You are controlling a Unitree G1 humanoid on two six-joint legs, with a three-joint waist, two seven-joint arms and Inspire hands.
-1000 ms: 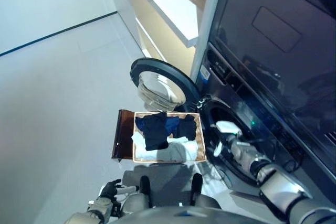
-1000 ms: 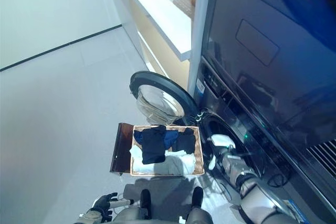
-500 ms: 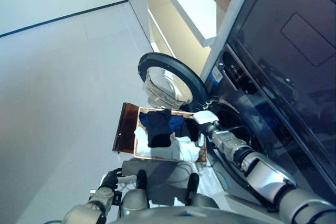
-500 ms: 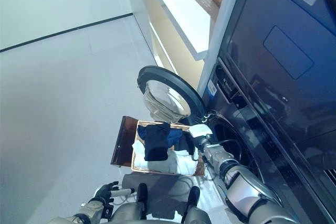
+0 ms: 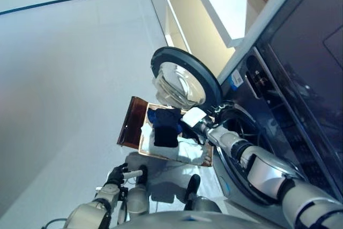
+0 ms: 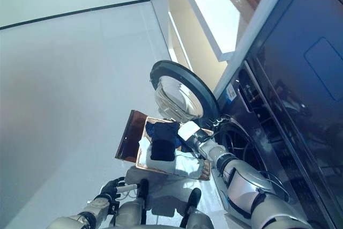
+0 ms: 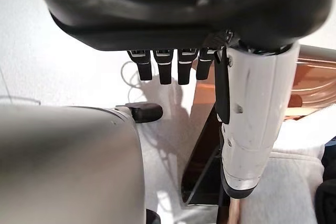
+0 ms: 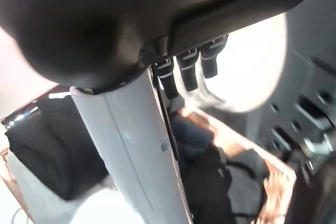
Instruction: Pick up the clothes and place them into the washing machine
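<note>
Two hands empty: right hand (image 6: 188, 131) relaxed above basket (image 6: 140, 154), poised for dark clothes (image 6: 161, 144) beneath; left hand (image 5: 116, 176) loose, idle.

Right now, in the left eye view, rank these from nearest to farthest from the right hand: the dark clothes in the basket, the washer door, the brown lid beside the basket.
From the right hand, over the basket's washer-side end:
1. Dark clothes, just beside the hand in the basket.
2. Washer door, open, just beyond the basket.
3. Brown lid, on the basket's far side from the washer.
</note>
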